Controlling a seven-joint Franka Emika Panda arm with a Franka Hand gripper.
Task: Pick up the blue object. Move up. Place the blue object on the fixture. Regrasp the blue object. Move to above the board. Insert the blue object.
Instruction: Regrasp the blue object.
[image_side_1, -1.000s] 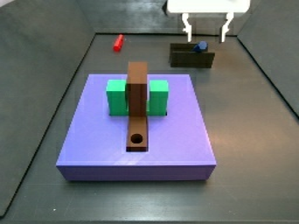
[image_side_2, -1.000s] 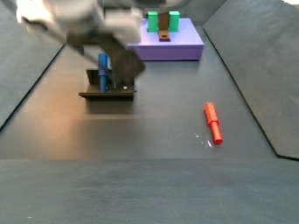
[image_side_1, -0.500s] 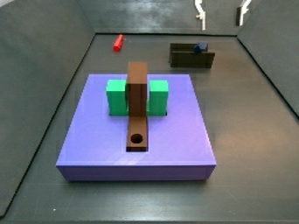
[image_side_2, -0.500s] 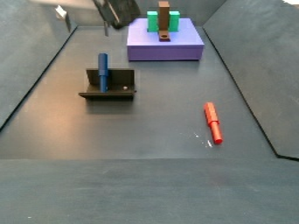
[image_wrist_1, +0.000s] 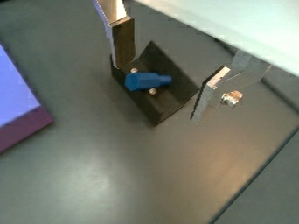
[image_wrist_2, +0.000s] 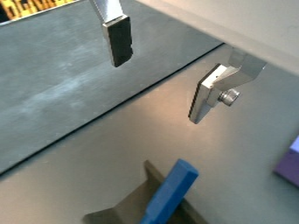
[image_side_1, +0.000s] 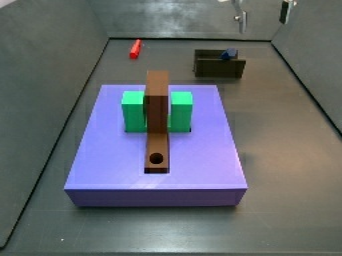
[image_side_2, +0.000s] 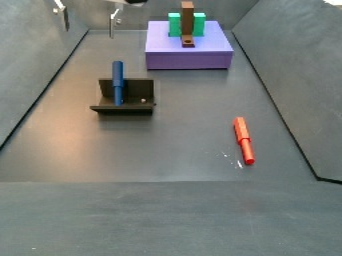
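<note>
While the blue peg (image_side_2: 118, 80) leans at a slant in the fixture (image_side_2: 126, 105), the gripper (image_wrist_1: 163, 64) hangs high above that fixture, fingers spread apart, holding nothing.

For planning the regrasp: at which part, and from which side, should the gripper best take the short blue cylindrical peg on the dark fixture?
Probably from above, across its body: the short blue cylindrical peg leans at a slant in the dark fixture, top clear. The gripper hangs open above it.
</note>
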